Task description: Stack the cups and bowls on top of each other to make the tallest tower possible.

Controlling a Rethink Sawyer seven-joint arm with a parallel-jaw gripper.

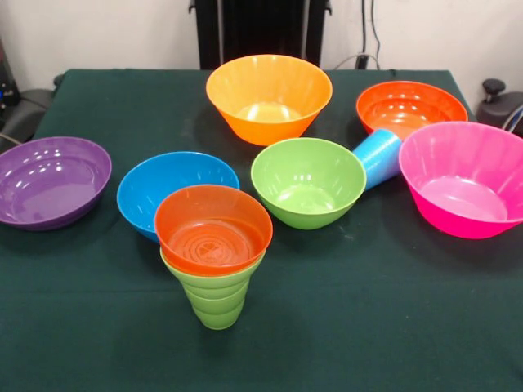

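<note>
Front view of the stacking task. The hand does not appear anywhere in this view, so whether it is open, closed or gripping anything cannot be told; only the dark pedestal [261,28] shows at the far edge of the counter [392,327].

Nearest the camera stands the tower so far: the lime green cup [215,298], upright on its narrow stepped base, with a small orange bowl [212,229] seated mouth-up in its rim. The bowl is slightly wider than the cup and overhangs it all round.

Just behind this stack sits the blue bowl [167,188]; to its right is the green bowl [307,181]. The light blue cup [379,157] lies on its side between the green bowl and the pink bowl [466,180], touching or nearly touching both. The yellow-orange bowl [268,96] and a second, wider orange bowl [411,109] stand at the far side; the purple bowl [51,180] stands well apart at the left.

Judgement: the tower is barely begun, and its base is narrow and probably easy to tip. The next piece should be lowered straight down and centred over the small orange bowl, released only once it is seated. A light bowl of similar width, such as the blue one, seems the safer choice; the approach must clear the neighbouring rims.
</note>
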